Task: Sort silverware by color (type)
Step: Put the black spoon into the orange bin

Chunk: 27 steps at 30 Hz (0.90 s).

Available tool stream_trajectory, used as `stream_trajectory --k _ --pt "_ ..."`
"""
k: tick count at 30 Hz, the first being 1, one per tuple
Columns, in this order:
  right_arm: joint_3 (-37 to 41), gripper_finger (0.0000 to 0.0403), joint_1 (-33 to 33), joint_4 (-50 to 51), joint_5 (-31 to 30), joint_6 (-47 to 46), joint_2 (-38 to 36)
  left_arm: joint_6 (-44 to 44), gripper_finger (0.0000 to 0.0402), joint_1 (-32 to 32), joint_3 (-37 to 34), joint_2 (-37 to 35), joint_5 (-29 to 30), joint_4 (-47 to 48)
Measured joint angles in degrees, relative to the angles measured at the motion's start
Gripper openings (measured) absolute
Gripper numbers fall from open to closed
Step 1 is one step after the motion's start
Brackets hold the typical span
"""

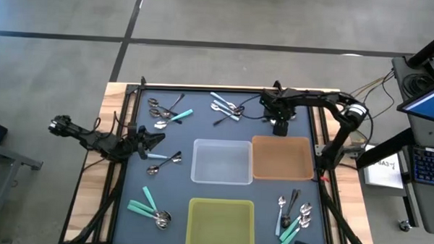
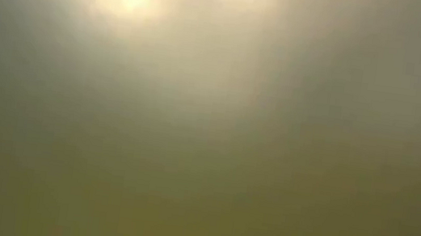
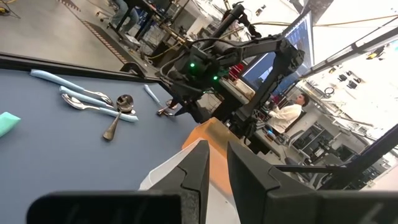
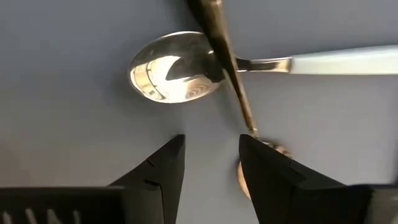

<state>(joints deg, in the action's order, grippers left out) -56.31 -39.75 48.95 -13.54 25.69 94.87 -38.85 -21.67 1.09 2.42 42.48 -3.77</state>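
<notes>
low view wholly blurred — nothing discernible

Blue-grey table (image 1: 180, 131); clear bin (image 1: 222, 162), brown bin (image 1: 281, 157), yellow-green bin (image 1: 221, 223) on it; spoons (image 1: 166, 113) scattered around.

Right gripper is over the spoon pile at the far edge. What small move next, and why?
Probably lower the right gripper a touch and shift it onto the dark-handled spoon. Its fingers stand open just above the mat, and that spoon lies crossed over the light-handled spoon, so it should lift off first. The left gripper waits at the left edge.
</notes>
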Motion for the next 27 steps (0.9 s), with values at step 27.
stream_trajectory --k 27 --pt "0.0 0.0128 -6.0 -0.8 3.5 12.3 -5.1 0.0 0.004 0.0 0.0 0.0 0.0 0.0"
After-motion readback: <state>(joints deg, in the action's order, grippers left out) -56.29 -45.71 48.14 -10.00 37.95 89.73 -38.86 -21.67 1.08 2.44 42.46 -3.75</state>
